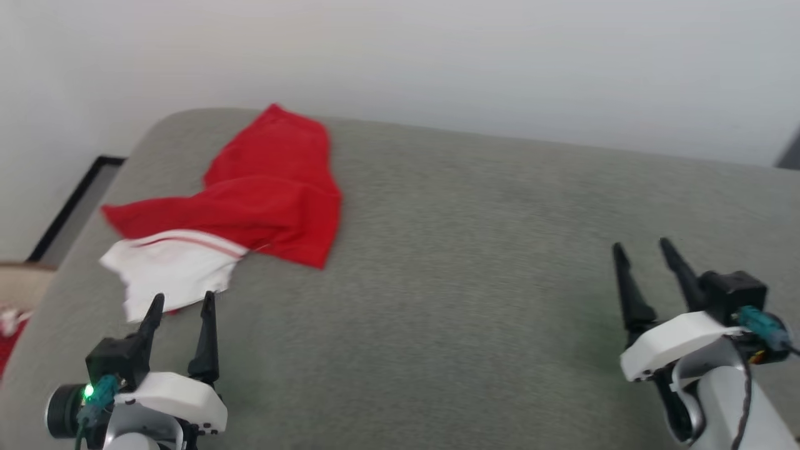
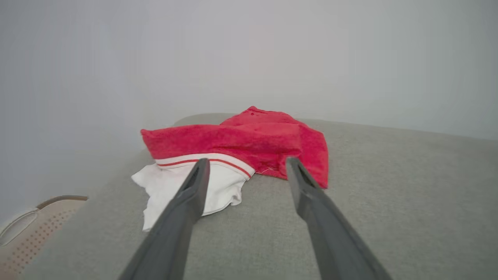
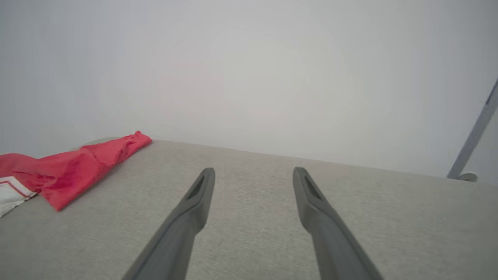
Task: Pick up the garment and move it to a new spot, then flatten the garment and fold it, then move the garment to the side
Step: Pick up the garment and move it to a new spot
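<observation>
From the head, the crumpled red garment (image 1: 269,194) lies on the grey cushion's (image 1: 469,250) far-left part. The left gripper (image 1: 183,297) hangs over the cushion's near-left corner and the right gripper (image 1: 642,245) over its right side. Both are spread wide and empty.

The left wrist view has the garment's (image 2: 249,142) white end on the cushion, near the fingertips (image 2: 201,165).

The right wrist view has the garment (image 3: 74,169) at the cushion's left edge.

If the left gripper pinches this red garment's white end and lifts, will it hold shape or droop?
Likely droops: the garment lies crumpled in soft folds, so it looks floppy. It seems thin and light, so the open left gripper could probably lift it by one edge. Pushed, it would likely bunch up on the textured grey cushion.
</observation>
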Tool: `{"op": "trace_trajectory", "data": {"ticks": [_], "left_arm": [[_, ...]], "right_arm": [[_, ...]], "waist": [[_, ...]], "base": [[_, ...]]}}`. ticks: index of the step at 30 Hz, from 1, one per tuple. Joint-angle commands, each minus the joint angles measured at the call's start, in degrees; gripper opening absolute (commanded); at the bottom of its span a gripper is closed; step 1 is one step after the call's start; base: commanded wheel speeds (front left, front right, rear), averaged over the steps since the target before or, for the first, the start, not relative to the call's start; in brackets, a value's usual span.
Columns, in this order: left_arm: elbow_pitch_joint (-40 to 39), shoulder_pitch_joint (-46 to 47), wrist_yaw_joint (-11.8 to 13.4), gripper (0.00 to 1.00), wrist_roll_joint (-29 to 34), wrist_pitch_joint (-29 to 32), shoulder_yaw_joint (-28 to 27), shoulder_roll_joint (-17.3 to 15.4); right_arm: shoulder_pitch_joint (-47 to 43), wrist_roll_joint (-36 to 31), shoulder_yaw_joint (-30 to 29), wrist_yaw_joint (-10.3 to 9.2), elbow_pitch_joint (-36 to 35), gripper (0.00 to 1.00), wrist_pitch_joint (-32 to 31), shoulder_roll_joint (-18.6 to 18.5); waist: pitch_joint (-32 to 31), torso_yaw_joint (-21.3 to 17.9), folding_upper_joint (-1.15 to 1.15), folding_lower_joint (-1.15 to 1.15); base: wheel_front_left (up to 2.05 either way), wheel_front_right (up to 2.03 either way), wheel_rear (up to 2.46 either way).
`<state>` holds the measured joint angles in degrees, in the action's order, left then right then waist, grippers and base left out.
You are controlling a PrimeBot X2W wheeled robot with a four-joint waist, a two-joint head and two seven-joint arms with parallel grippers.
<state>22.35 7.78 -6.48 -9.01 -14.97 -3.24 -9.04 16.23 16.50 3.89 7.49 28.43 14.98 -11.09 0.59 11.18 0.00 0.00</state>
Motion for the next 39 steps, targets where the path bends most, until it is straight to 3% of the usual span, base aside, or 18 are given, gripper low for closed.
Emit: {"op": "trace_trajectory", "data": {"ticks": [1,11,19,31,35,39], "left_arm": [[-0.43,-0.67,0.52,1.00,0.71,-0.32,-0.40,0.28],[-2.34,-2.79,1.57,1.00,1.27,-0.32,-2.82,2.84],[-4.65,-5.06,2.24,1.00,1.44,-0.32,-4.20,4.20],[-6.74,-8.60,1.65,1.00,1.25,-0.32,-6.20,5.16],[-6.51,-7.23,0.72,1.00,0.73,-0.32,-5.50,5.19],[-4.86,-3.16,-0.46,1.00,0.55,-0.32,-3.24,3.03]], "right_arm": [[-0.02,0.31,0.76,0.00,0.25,1.00,0.27,0.39],[0.12,1.78,4.10,0.00,0.25,1.00,0.27,1.96],[-0.32,2.82,7.80,0.00,0.09,1.00,0.28,3.27],[1.29,4.12,11.95,0.00,0.69,1.00,0.28,4.61],[1.82,3.85,12.65,0.00,0.46,1.00,0.28,4.43],[3.15,3.65,14.09,0.00,0.40,1.00,0.28,4.62]], "waist": [[0.17,3.44,0.00,0.00],[-0.15,12.94,0.00,0.00],[-0.58,18.32,0.00,0.00],[-0.32,18.25,0.00,0.00],[0.60,15.88,0.00,0.00],[2.59,11.41,0.00,0.00]], "base": [[0.00,0.00,0.00],[0.00,0.00,0.00],[0.00,0.00,0.00],[0.00,0.00,0.00],[0.00,0.00,0.00],[0.00,0.00,0.00]]}}
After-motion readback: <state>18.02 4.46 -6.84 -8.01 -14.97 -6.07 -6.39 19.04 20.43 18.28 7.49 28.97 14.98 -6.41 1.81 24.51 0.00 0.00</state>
